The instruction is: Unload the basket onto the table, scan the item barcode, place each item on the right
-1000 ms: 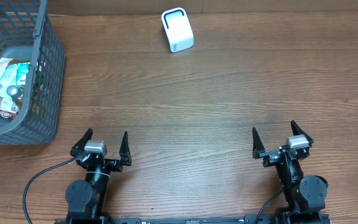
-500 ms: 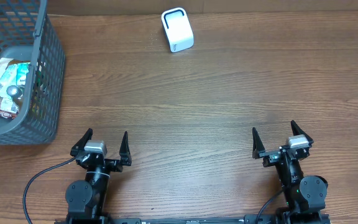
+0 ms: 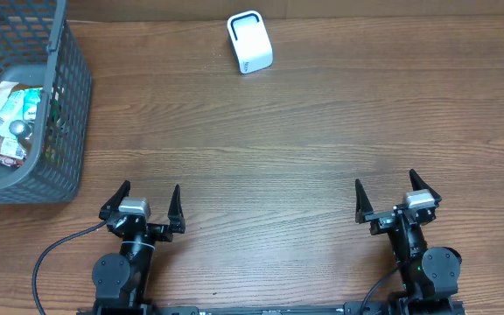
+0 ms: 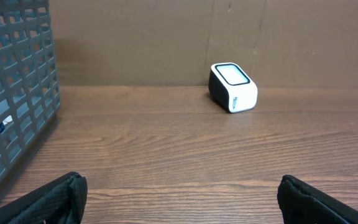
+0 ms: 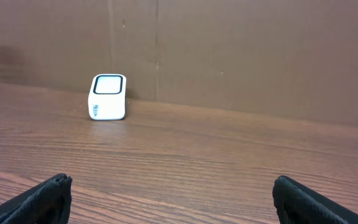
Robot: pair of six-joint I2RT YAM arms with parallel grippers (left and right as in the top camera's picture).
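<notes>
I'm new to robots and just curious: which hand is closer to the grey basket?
Left. The left hand sits near the front right corner of the basket; the right hand is far off on the opposite side.

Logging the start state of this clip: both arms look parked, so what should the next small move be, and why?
Probably swing the left arm toward the basket: its jaws are open and empty, the packets lie inside, and nothing is near the scanner.
</notes>
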